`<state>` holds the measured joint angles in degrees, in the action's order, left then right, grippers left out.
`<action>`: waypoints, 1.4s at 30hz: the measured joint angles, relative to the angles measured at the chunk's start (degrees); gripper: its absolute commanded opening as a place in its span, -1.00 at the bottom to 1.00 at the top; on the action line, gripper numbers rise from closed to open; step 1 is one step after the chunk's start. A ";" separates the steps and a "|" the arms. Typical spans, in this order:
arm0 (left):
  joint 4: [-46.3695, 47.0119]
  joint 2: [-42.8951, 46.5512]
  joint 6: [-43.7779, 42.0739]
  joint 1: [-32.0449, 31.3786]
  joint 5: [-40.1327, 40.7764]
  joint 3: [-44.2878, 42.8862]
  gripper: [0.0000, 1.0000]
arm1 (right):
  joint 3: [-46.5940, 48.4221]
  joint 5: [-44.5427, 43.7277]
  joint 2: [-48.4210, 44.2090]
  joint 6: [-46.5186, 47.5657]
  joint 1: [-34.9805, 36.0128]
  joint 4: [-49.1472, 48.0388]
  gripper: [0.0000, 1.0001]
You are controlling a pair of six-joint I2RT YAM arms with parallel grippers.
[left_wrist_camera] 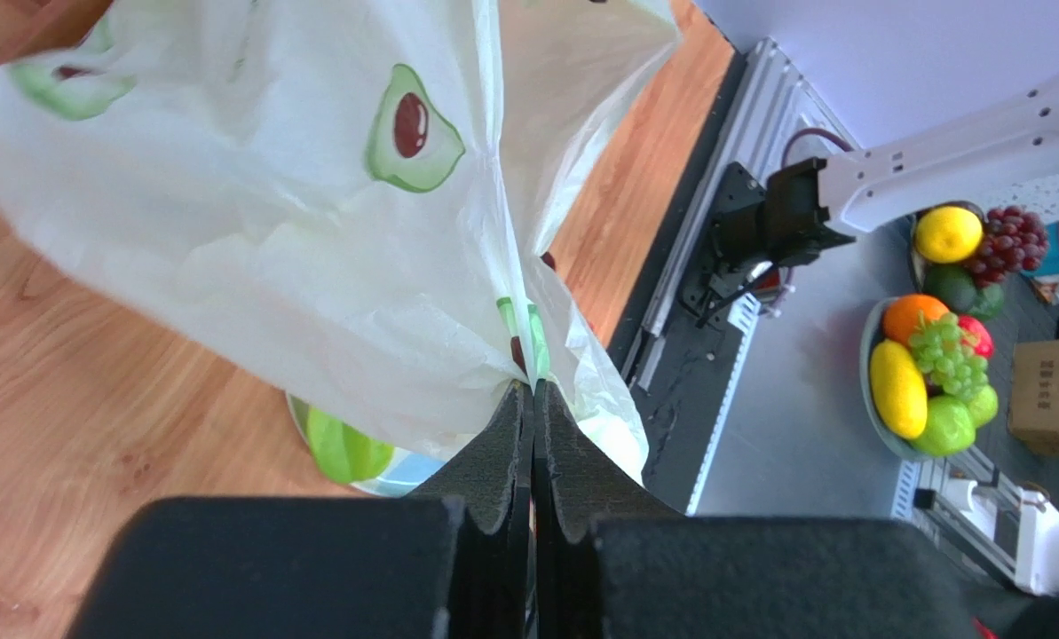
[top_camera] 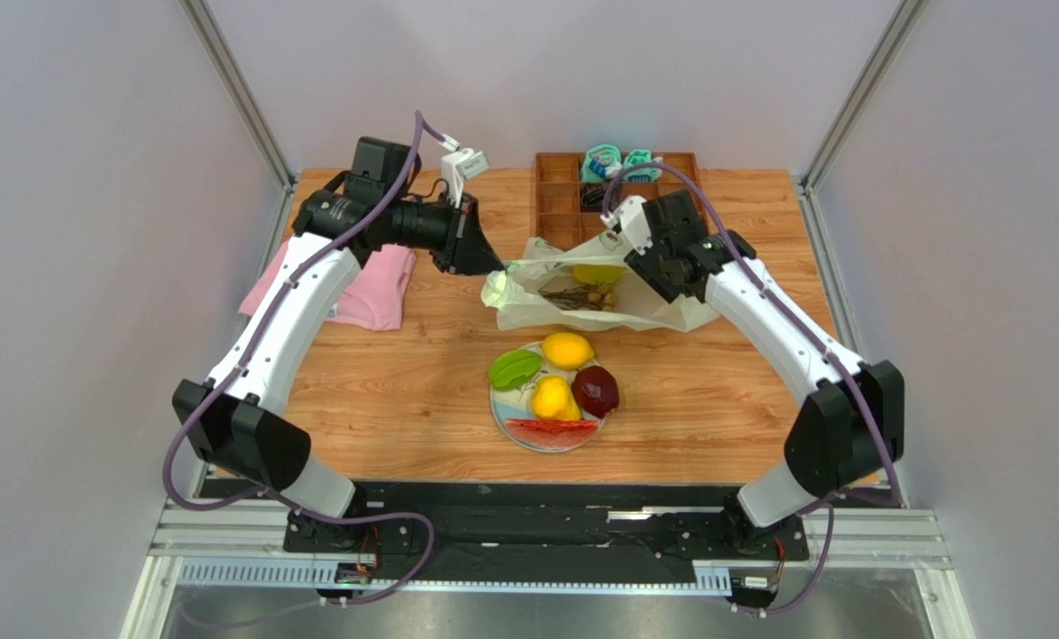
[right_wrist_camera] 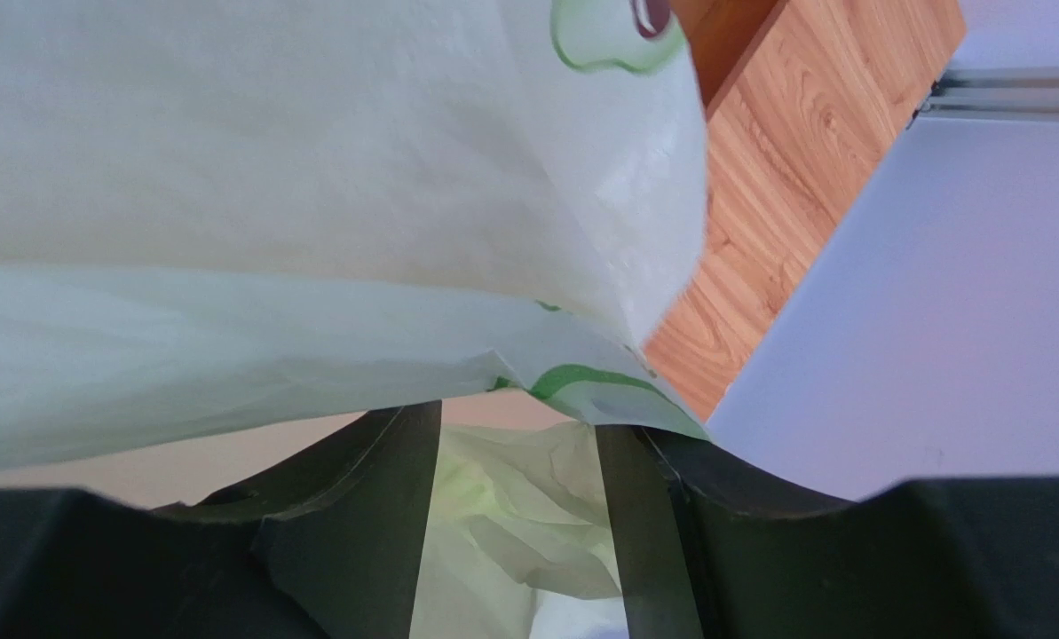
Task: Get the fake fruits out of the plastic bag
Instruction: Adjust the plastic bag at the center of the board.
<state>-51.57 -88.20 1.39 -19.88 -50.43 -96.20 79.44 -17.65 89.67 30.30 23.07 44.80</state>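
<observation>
Top external: plastic bag (top_camera: 537,310) lengthwise left-right

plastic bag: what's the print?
Avocado halves, green with brown pits, on the plastic bag; clearest in left wrist view.

I am reading no word, number or brand in any of my views. The plastic bag (left_wrist_camera: 295,200) is showing only printed avocado pictures, without lettering. The brown box (left_wrist_camera: 1052,397) at the right edge of my left wrist view is carrying a few small dark marks, but they are too blurred to make out.
</observation>
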 measured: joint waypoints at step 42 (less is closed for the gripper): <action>-6.49 -1.95 -4.31 -2.45 -3.69 1.77 -1.00 | 20.39 12.48 28.70 13.46 12.74 -0.46 0.22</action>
<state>-58.06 -90.15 -2.92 -22.33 -54.13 -94.43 99.83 -5.17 118.37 43.77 35.81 44.34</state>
